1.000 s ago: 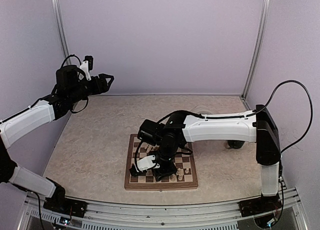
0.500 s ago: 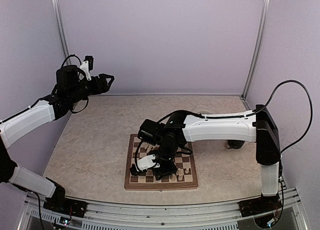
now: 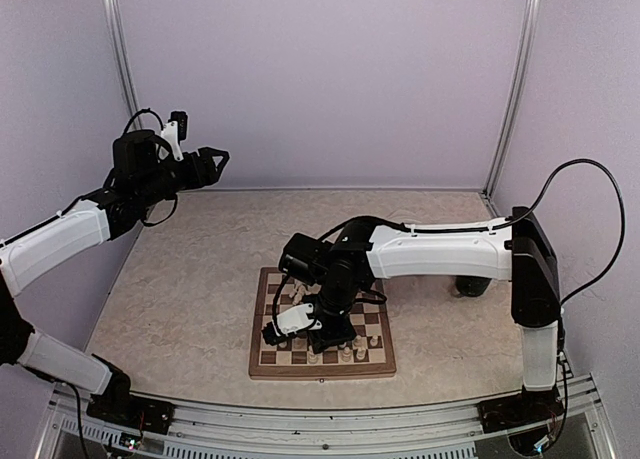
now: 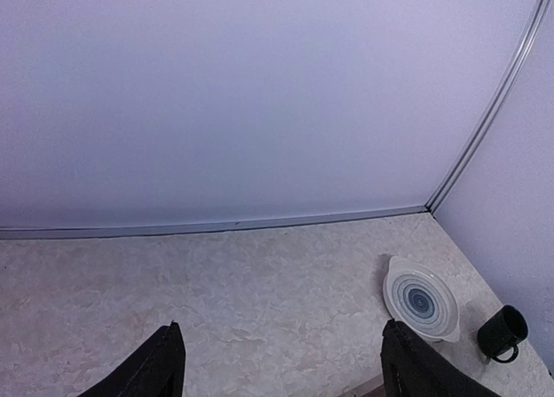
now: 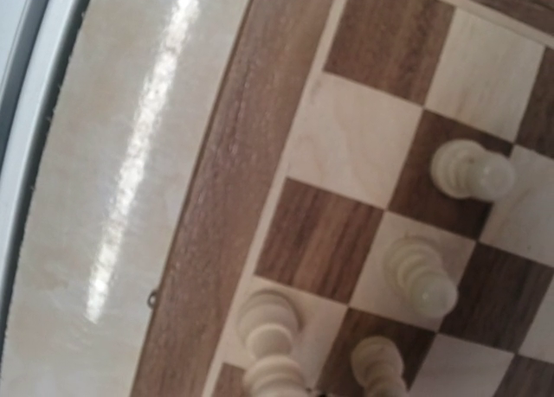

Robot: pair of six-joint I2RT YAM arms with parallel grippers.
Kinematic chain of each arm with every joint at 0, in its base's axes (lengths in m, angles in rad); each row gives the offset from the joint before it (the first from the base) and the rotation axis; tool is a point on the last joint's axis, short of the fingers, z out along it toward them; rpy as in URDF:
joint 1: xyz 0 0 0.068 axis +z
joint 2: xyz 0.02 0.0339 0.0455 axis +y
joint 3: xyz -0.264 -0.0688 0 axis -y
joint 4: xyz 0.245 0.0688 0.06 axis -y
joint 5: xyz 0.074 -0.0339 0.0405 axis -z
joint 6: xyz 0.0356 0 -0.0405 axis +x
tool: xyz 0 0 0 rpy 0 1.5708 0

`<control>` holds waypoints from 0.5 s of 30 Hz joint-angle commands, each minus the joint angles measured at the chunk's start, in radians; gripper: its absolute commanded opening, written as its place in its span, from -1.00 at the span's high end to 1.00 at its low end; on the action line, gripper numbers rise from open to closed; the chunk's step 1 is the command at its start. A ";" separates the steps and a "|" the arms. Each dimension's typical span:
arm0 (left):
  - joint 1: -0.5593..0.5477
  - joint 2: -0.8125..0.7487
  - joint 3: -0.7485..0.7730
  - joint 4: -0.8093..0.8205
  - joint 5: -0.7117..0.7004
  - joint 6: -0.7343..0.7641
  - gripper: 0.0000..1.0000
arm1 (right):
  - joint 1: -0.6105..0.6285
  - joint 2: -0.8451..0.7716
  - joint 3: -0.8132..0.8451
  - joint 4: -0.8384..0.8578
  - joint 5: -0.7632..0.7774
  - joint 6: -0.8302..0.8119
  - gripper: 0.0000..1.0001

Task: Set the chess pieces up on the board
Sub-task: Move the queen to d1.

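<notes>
Change: over the last 1 s the right end effector has drawn back a little from the board's near edge, so more of the near row now shows.
Meaning for task: my reading is that the right end effector is busy with the pieces on the near rows; most of the set-up looks left to do.
Right end effector: hanging just above the near rows; its fingers are hidden from where I stand and from its own camera, so I cannot tell whether it is clenched or released.
Left end effector: released, fingers wide apart with nothing between them, held high at the far left, well apart from the board.
Chess pieces: pale cream, turned and ridged with rounded heads, slightly glossy; 4 stand upright on neighbouring squares close to the border.
Board: flat wood, visible grain, dark brown and cream checks, brown border, lying on the desk.
Desk: mottled beige, stone-like, sheen near the rail.
Far right: ringed round plate, dark mug.
</notes>
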 commanded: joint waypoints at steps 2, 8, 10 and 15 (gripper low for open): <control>-0.010 0.008 0.028 -0.001 0.004 0.002 -0.55 | -0.007 -0.010 -0.015 -0.005 0.006 -0.005 0.66; -0.009 0.009 0.028 -0.001 0.004 0.002 -0.55 | -0.007 -0.025 -0.016 -0.014 0.015 -0.007 0.67; -0.010 0.011 0.028 -0.001 0.004 0.002 -0.55 | -0.007 -0.029 -0.019 -0.015 0.017 -0.006 0.68; -0.010 0.013 0.028 -0.002 0.002 0.002 -0.55 | -0.006 -0.028 -0.018 -0.017 0.015 -0.006 0.69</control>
